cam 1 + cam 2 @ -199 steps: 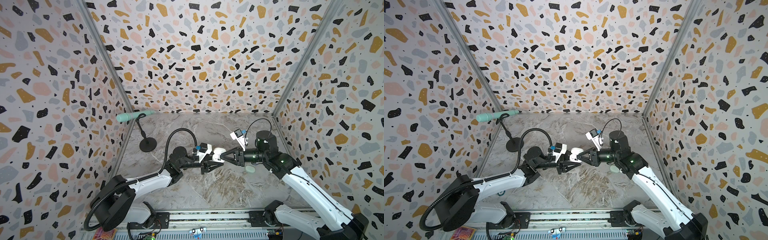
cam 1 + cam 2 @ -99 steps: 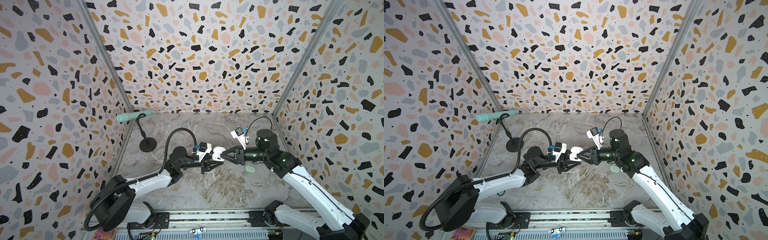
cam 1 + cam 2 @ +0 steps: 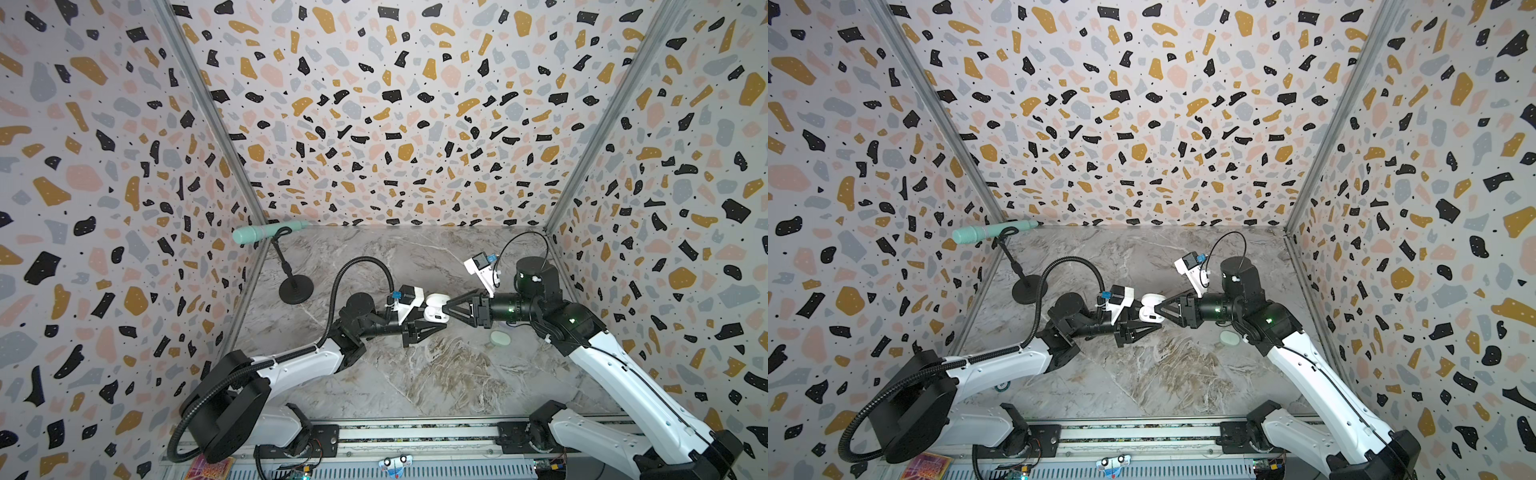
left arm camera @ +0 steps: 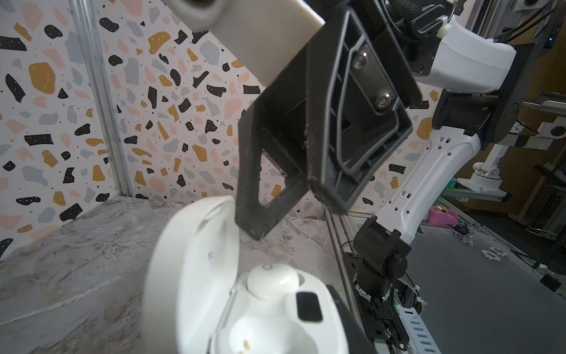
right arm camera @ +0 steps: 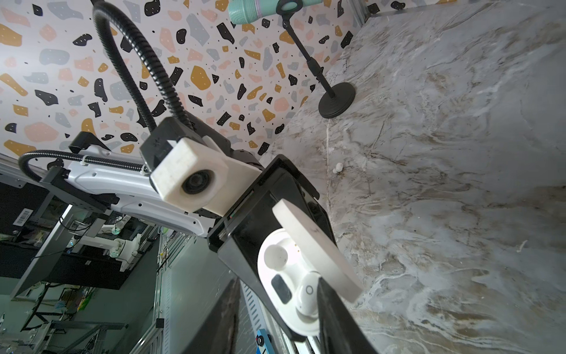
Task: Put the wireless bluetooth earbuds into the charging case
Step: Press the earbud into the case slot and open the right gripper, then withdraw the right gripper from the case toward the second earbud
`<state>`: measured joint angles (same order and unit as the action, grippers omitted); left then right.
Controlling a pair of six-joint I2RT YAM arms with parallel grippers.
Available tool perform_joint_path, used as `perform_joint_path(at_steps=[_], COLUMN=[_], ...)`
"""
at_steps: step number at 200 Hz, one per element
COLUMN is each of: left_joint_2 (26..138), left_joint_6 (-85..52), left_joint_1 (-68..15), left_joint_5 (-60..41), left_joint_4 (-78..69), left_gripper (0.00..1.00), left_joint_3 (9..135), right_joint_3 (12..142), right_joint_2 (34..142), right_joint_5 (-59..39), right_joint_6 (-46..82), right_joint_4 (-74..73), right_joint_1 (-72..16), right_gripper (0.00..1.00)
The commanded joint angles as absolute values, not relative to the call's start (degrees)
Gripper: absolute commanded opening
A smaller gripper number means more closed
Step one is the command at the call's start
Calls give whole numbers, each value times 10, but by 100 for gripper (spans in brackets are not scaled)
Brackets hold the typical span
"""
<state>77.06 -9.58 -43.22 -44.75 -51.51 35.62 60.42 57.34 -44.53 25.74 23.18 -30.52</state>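
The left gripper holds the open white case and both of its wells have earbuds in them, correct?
Not both. The left gripper holds the open white case, but the left wrist view shows one earbud seated and the other well empty.

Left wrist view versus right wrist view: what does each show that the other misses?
Only left wrist: the right arm. Only right wrist: the left arm, a loose earbud on the table, the teal microphone. Both: the right gripper open at the open charging case, which the left gripper holds; one seated earbud, one empty socket.
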Motion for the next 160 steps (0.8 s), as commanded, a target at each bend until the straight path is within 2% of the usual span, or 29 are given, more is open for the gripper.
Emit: perform_joint_path(at_steps=[1, 65, 107, 136, 160], left_joint_2=[749, 692, 634, 623, 644], left_joint_6=[-81, -101, -101, -85, -62], left_joint_1=[-424, -341, -250, -187, -157], left_joint_5=[-454, -417, -418, -439, -450], left_joint_4=[-531, -483, -386, -320, -281], left_gripper=[12, 12, 12, 12, 12], left_joint_3=[351, 322, 328, 351, 379], right_joint_3=[622, 582, 527, 492, 501], right_joint_2=[556, 530, 537, 593, 691], right_joint_5=[-428, -410, -357, -291, -220], right_joint_6=[254, 256, 270, 279, 270], right_joint_4=[244, 249, 192, 115, 68], right_joint_1=[-308, -334, -400, -470, -537], right_gripper=[43, 44, 44, 44, 44])
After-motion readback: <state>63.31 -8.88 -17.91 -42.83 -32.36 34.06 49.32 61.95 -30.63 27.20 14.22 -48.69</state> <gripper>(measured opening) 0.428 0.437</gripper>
